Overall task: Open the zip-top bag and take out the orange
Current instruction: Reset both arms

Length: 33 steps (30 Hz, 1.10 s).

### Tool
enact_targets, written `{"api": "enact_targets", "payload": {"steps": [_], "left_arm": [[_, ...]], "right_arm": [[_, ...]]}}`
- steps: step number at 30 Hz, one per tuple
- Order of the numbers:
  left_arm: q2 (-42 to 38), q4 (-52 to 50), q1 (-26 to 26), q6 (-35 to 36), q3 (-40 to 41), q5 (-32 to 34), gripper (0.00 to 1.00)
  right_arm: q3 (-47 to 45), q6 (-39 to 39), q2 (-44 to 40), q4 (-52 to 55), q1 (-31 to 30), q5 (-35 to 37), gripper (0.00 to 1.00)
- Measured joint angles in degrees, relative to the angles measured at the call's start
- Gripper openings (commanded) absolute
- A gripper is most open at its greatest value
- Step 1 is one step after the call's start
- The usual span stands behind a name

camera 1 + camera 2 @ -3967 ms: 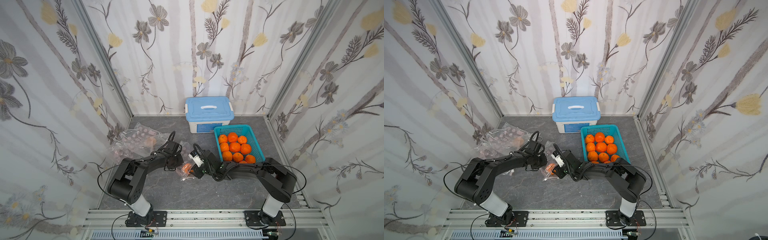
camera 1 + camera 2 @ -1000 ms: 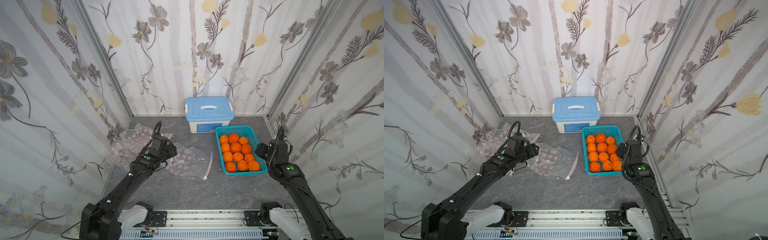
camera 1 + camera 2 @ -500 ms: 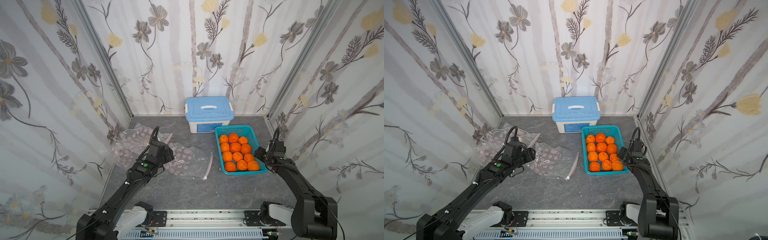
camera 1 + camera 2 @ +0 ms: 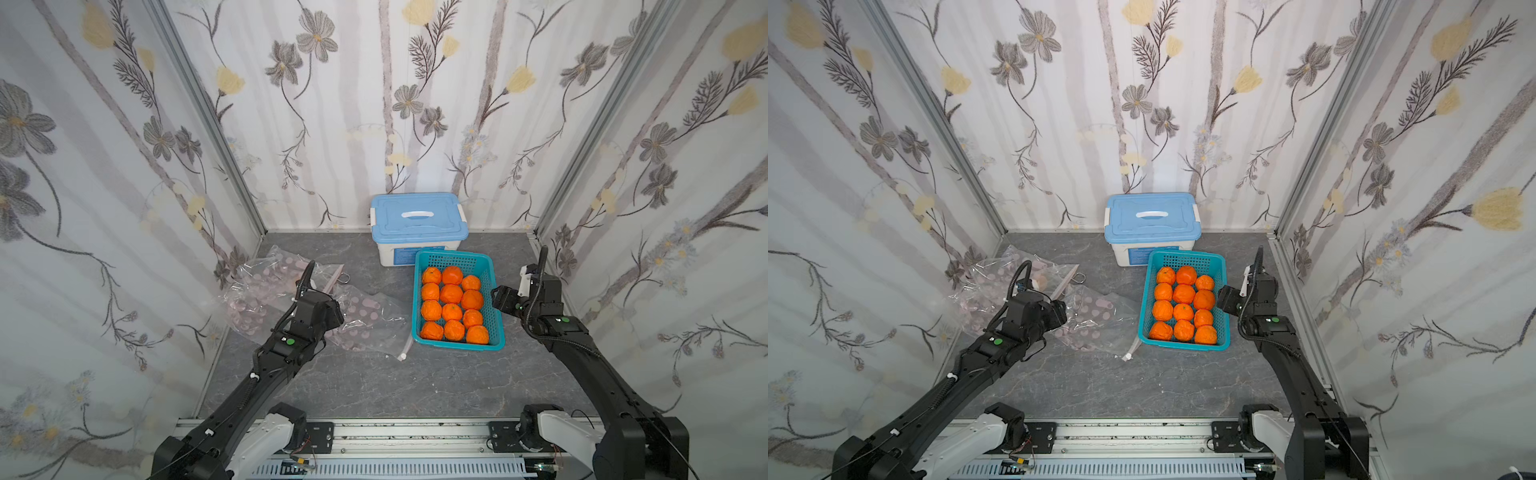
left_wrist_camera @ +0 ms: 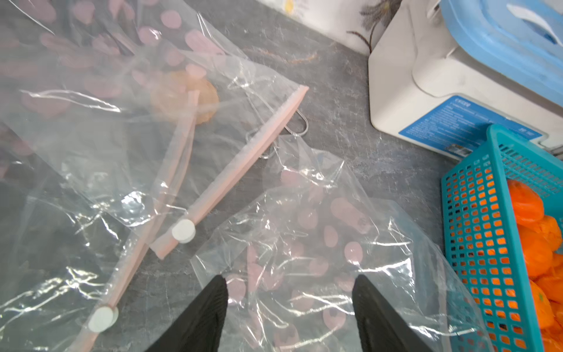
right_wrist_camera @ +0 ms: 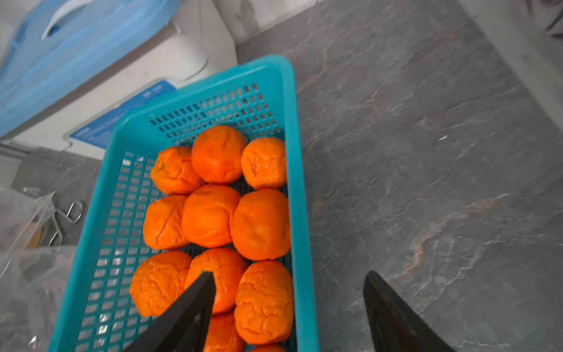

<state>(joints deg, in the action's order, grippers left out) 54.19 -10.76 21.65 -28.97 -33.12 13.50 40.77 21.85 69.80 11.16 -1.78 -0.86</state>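
- Count: 12 oranges sit in 4 rows of 3 in 1 teal basket. 1 blue-lidded box stands just behind it.
- I count 3 clear, pink-dotted zip-top bags overlapping on the left of the table.
- 1 bagged orange shows through the plastic of the bag nearest the left wall.
- Change: 4 seconds ago both grippers met over 1 bag at mid-table. Now they stand well apart.
- Left arm: it reaches low and forward. The left gripper hovers over the bag nearest the basket, fingers spread, nothing between them.
- Right arm: it extends along the right wall. The right gripper is spread wide and empty at the basket's right rim, with 1 finger over the oranges and 1 over bare table.
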Motion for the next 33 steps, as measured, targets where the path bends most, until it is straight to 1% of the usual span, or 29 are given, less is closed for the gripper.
{"api": "enact_targets", "payload": {"steps": [4, 8, 12, 14, 16, 17, 20, 22, 26, 28, 29, 31, 33], "left_arm": [[2.0, 10.6, -0.1, 4.4, 5.3, 7.9, 0.71], [6.9, 22.7, -0.6, 11.3, 9.1, 15.6, 0.76], [11.0, 30.0, -2.7, 17.0, 8.2, 18.3, 0.79], [12.8, 33.1, -4.0, 19.2, 7.6, 18.2, 0.8], [14.9, 39.1, -5.3, 22.2, 9.0, 17.2, 0.85], [16.1, 41.4, -6.0, 23.3, 9.9, 16.9, 0.84], [19.5, 42.2, -8.1, 25.4, 9.8, 15.2, 0.84], [23.3, 47.7, -8.5, 27.6, 10.8, 14.4, 0.85], [27.8, 52.3, -8.8, 31.8, 12.3, 12.5, 0.87], [31.1, 62.4, -10.5, 33.0, 15.2, 10.5, 0.9], [32.9, 66.2, -11.4, 33.1, 17.0, 9.6, 0.9], [36.8, 69.7, -14.4, 33.0, 19.5, 6.7, 0.91], [37.2, 70.5, -15.2, 32.7, 18.9, 4.8, 0.9]], "right_arm": [[-6.2, 1.1, -4.2, -7.0, 5.8, 8.4, 0.8], [-15.0, -1.1, -8.0, -15.7, 6.7, 14.7, 0.82], [-24.1, -4.6, -9.2, -26.6, 8.0, 19.0, 0.82], [-27.8, -5.6, -8.1, -32.4, 8.7, 18.9, 0.82], [-28.9, -6.7, -6.0, -36.7, 8.9, 18.7, 0.82], [-29.0, -7.0, -5.2, -38.9, 8.9, 18.4, 0.82], [-28.2, -8.0, -1.0, -47.0, 8.9, 16.9, 0.82], [-27.7, -8.5, 2.3, -52.5, 8.9, 15.3, 0.82], [-26.7, -8.9, 8.3, -61.6, 8.6, 11.7, 0.81], [-26.5, -10.3, 10.0, -63.9, 6.9, 10.3, 0.82], [-26.8, -11.1, 10.8, -66.2, 6.1, 9.5, 0.82], [-29.2, -12.9, 14.5, -74.0, 4.5, 7.5, 0.82], [-30.1, -13.7, 14.6, -73.7, 4.2, 7.2, 0.83]]}}
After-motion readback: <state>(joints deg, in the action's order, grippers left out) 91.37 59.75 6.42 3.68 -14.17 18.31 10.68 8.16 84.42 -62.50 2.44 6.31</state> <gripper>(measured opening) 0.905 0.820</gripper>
